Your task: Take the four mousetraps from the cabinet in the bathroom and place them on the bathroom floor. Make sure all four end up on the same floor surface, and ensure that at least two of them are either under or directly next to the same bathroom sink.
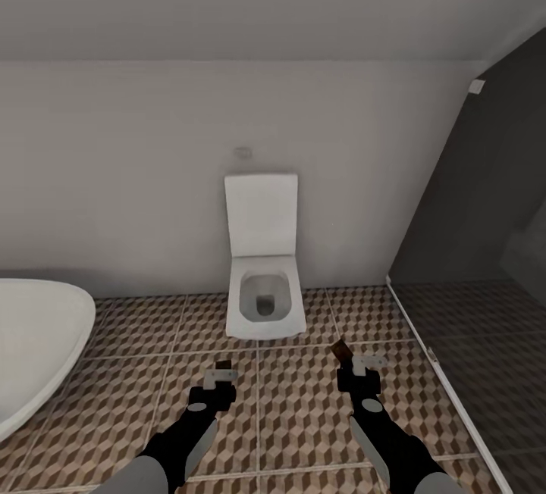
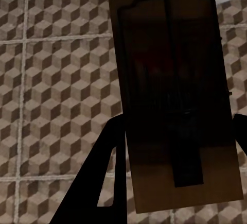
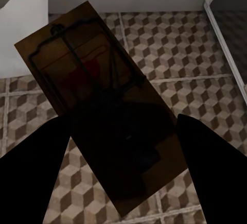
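Each of my grippers carries a mousetrap above the bathroom floor [image 1: 303, 411]. The left gripper [image 1: 221, 370] is shut on a tan wooden mousetrap [image 2: 175, 95] with dark wire and a faint red mark; in the head view that mousetrap [image 1: 223, 364] is a small dark end at the fingertips. The right gripper [image 1: 345, 357] is shut on a second mousetrap [image 3: 98, 105], tilted, with a red mark; from the head it is a brown board [image 1: 340, 349] sticking up. The cabinet and the bathroom sink are out of view.
A white wall-hung toilet [image 1: 264, 282] with raised lid stands straight ahead against the white wall. The white bathtub [image 1: 34, 342] curves in at the left. A dark glass shower screen [image 1: 485, 267] with a white floor rail [image 1: 440, 380] closes off the right.
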Robot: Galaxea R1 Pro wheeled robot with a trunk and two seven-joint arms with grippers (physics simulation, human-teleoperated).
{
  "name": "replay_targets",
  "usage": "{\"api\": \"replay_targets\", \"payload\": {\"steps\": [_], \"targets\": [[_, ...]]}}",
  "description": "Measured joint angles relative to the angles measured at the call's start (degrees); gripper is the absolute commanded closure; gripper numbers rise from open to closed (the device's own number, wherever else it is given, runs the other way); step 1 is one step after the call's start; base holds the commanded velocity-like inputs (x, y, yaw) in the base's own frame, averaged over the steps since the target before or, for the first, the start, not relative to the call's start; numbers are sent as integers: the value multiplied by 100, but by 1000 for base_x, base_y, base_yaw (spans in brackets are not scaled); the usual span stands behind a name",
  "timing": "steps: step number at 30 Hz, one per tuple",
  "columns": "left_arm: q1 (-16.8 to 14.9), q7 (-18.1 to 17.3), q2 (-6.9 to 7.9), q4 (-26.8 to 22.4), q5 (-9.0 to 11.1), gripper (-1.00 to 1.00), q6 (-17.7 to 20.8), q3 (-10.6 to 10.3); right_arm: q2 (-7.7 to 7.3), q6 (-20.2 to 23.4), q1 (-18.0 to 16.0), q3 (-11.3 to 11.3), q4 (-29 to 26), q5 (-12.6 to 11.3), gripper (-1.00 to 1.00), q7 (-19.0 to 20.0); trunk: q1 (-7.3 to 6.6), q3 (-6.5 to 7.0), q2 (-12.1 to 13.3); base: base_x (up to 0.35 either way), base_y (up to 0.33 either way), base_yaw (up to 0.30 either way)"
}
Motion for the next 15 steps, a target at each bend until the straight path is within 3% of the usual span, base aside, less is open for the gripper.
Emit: {"api": "replay_targets", "payload": {"steps": [15], "targets": [[0,0,2,-3,0,100,0,0,-5,0,0,-2,0,5,100,0,330,-269,-602,0,0,0]]}}
